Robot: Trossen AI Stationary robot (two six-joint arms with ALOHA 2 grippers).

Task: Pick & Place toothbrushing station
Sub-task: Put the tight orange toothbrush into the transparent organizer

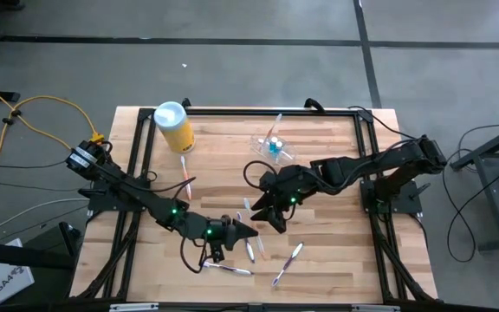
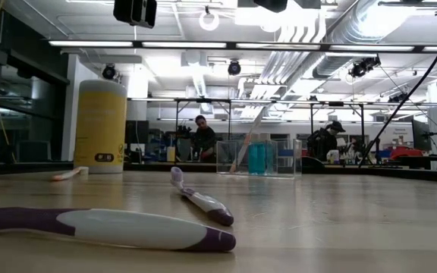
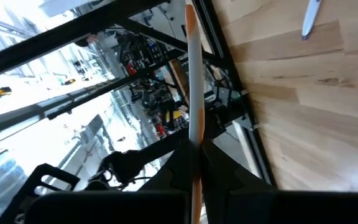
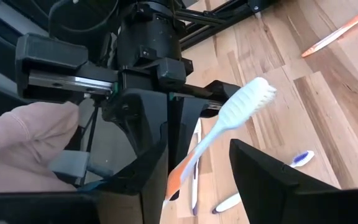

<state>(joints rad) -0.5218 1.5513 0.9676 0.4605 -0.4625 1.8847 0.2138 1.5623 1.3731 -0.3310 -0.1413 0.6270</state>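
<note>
At the centre of the high view, the left gripper [image 1: 248, 230] is clamped on a pale blue and orange toothbrush [image 4: 219, 134], and the right gripper [image 1: 262, 208] sits just beside it with its fingers partly open around the brush without gripping it. The toothbrushing station [image 1: 273, 144], a clear cup, stands upper centre on the table [image 1: 336, 251], right of the yellow canister [image 1: 174, 126].

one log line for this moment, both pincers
left pincer: shut on orange toothbrush | right pincer: open, around that brush's other end | holder cup: far side of table, apart from both
</note>
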